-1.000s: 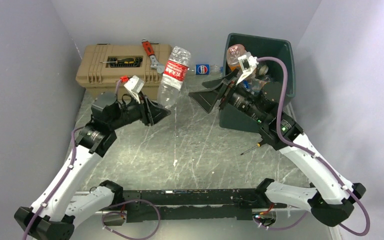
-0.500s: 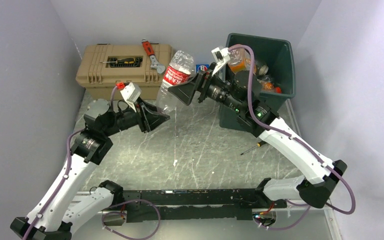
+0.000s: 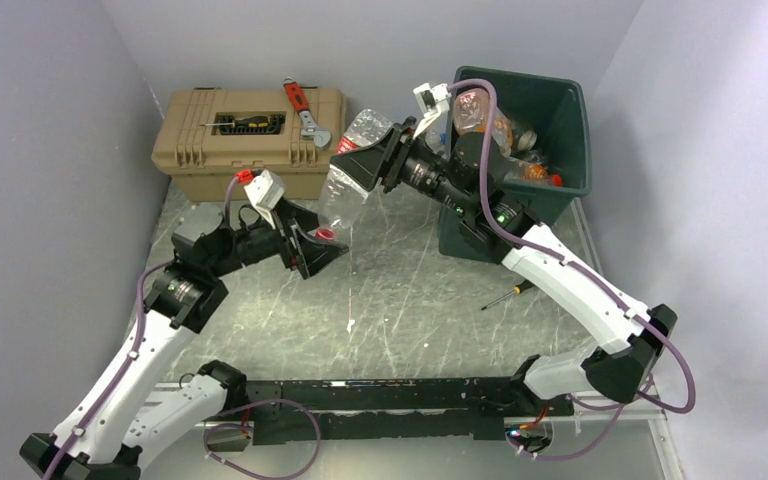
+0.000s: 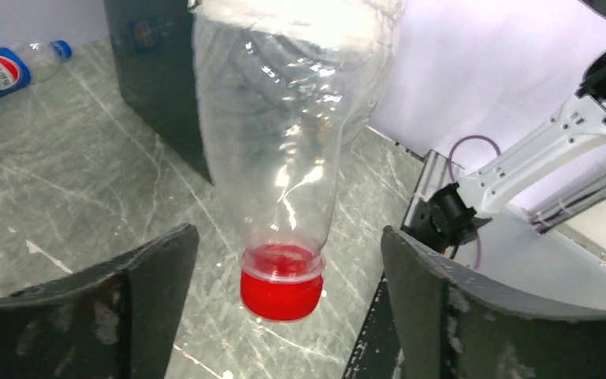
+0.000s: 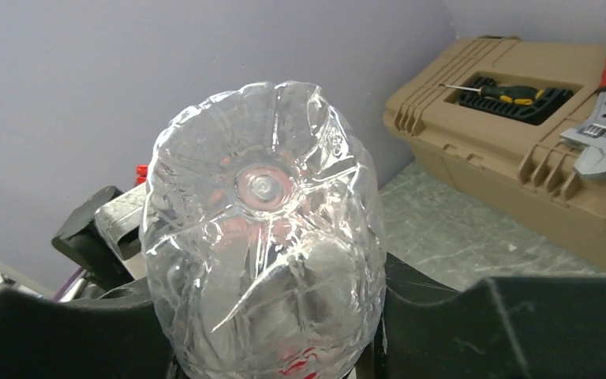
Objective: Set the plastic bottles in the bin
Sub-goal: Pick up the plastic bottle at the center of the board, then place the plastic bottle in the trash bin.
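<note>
Mid-handover: the right end effector [image 3: 362, 165] seemed clamped on the upturned bottle [image 3: 343, 197] near its base. The left end effector [image 3: 322, 243] stood open, the red cap [image 4: 282, 294] between its fingers untouched. The next move called for carrying the bottle over the bin [image 3: 572, 120] behind.

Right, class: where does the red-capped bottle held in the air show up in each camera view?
Top external: red-capped bottle, upper centre, tilted, cap lowest.
Left wrist: centre, hanging cap down.
Right wrist: centre, its base facing the camera.
Shared landmark: the marbled table, in all three.
</note>
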You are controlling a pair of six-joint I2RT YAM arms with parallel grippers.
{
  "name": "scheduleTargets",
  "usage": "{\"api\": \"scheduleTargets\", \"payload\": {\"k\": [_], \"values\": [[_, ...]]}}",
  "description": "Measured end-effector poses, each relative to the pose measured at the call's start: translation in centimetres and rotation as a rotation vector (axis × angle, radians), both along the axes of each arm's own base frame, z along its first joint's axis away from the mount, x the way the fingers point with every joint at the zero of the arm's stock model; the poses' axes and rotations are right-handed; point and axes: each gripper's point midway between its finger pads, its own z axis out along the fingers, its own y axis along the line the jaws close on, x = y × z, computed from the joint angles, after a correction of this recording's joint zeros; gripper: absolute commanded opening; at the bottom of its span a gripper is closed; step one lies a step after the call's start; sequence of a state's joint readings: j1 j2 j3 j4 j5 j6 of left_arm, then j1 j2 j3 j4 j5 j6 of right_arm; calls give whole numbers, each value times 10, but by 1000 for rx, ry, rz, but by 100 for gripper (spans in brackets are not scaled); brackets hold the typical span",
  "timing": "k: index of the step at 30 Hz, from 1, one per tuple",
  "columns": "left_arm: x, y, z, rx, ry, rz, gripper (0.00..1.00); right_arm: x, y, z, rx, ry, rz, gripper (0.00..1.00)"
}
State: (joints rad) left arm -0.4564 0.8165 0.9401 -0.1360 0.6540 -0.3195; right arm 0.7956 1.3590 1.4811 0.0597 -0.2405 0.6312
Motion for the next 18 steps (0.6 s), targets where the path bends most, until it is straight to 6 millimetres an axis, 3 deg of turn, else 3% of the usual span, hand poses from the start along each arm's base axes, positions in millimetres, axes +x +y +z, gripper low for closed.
{"api": "scheduleTargets", "payload": {"k": [4,7,10,13,16,18], "values": [[4,12,5,-24,-10,97,100,3,-13,7,-41,-40,-65,42],[5,32,13,-54,-60,225,99,7,-44,36,-87,-120,-204,42],[7,53,28,-85,-121,341,100,8,-95,90,-90,-245,-418,42],[14,65,31,-85,-144,421,98,11,-172,139,-102,-374,-748,41],[27,67,18,-46,-108,466,96,20,-241,158,-151,-415,-1043,41],[36,66,6,-9,-74,481,95,36,-273,156,-204,-401,-1193,40]]}}
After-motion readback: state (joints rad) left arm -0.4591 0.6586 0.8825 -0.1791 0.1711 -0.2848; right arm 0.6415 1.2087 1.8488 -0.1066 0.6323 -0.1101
